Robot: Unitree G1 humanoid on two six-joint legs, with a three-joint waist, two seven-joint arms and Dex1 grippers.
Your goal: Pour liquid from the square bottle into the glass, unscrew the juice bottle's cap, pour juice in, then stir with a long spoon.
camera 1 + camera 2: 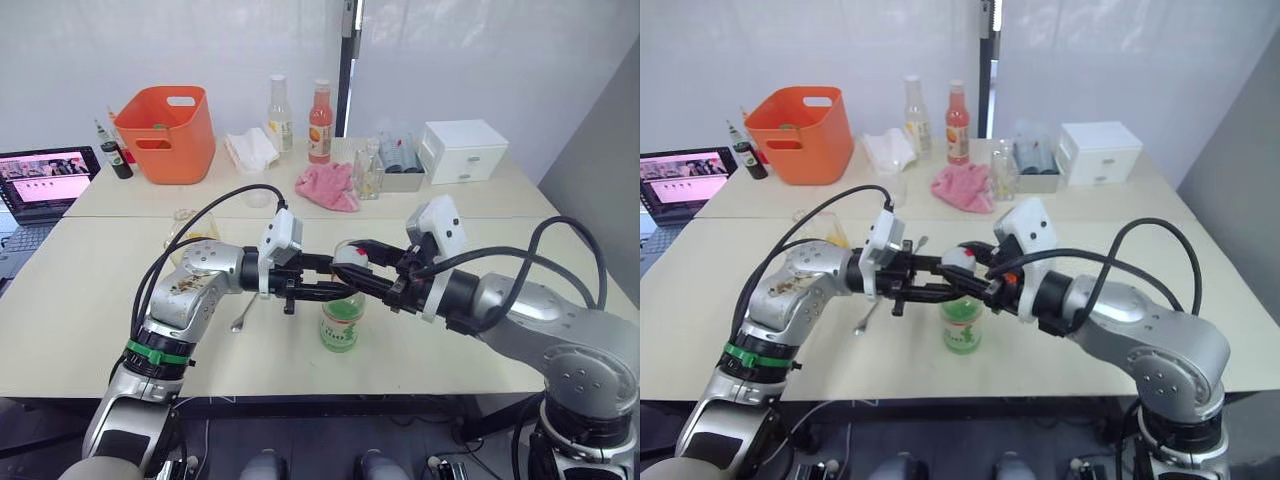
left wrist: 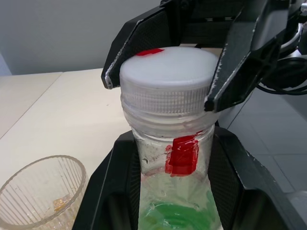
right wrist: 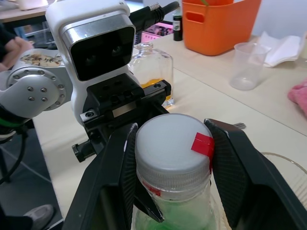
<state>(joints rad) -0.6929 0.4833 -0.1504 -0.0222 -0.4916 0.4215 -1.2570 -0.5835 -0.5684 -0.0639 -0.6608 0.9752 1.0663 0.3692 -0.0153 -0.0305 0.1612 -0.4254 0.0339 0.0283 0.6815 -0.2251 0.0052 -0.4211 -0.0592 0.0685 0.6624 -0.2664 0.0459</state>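
Note:
The juice bottle (image 1: pixel 340 322) stands upright near the table's front edge, pale green with a green-and-white label. My left gripper (image 1: pixel 330 281) is shut on its neck just under the cap, one finger on each side in the left wrist view. My right gripper (image 3: pixel 172 143) is shut on the white cap (image 2: pixel 168 76), which carries red tape. The glass (image 2: pixel 43 191) stands close beside the bottle and holds a little amber liquid. Behind my left arm is the square bottle (image 3: pixel 154 72). The long spoon (image 1: pixel 866 316) lies flat on the table under my left forearm.
At the back stand an orange bucket (image 1: pixel 165 130), a small clear cup (image 3: pixel 247 64), two tall bottles (image 1: pixel 320 122), a pink cloth (image 1: pixel 328 187) and a white drawer box (image 1: pixel 462 150). A laptop (image 1: pixel 45 180) sits far left. The table's front edge is close below the bottle.

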